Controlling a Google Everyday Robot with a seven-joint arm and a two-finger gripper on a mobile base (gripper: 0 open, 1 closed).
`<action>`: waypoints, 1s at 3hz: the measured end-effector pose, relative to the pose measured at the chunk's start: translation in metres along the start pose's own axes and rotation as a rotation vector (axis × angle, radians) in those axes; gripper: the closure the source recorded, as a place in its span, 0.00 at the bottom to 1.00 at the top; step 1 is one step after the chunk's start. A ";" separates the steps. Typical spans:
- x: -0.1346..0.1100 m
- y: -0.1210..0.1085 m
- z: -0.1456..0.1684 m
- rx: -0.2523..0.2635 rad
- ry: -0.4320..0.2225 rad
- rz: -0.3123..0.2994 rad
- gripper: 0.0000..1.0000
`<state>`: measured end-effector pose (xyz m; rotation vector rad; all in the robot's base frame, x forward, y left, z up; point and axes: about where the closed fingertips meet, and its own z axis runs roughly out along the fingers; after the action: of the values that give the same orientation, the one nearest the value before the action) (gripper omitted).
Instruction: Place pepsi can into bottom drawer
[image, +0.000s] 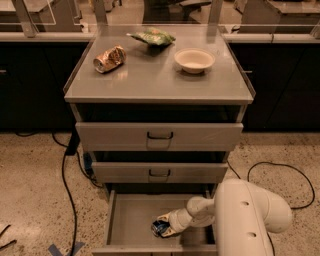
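The bottom drawer (126, 215) of the grey cabinet stands pulled open, its plain grey inside showing. The pepsi can (161, 227), blue with a silver end, is low inside the drawer near the middle of its front, lying tilted on its side. My gripper (167, 227) reaches down into the drawer from the white arm (247, 215) at the lower right and sits right at the can. Whether the can rests on the drawer floor I cannot tell.
On the cabinet top (160, 80) lie a dented gold can (109, 59), a green chip bag (152, 36) and a white bowl (194, 59). The two upper drawers (159, 135) with dark handles are shut. Black cables (65, 170) run on the speckled floor at both sides.
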<state>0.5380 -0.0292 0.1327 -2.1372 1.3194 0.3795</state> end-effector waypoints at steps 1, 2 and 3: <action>0.000 0.000 0.000 0.000 0.000 0.000 0.60; 0.000 0.000 0.000 0.000 0.000 0.000 0.28; 0.000 0.000 0.000 0.000 0.000 0.000 0.05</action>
<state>0.5380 -0.0291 0.1327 -2.1372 1.3193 0.3797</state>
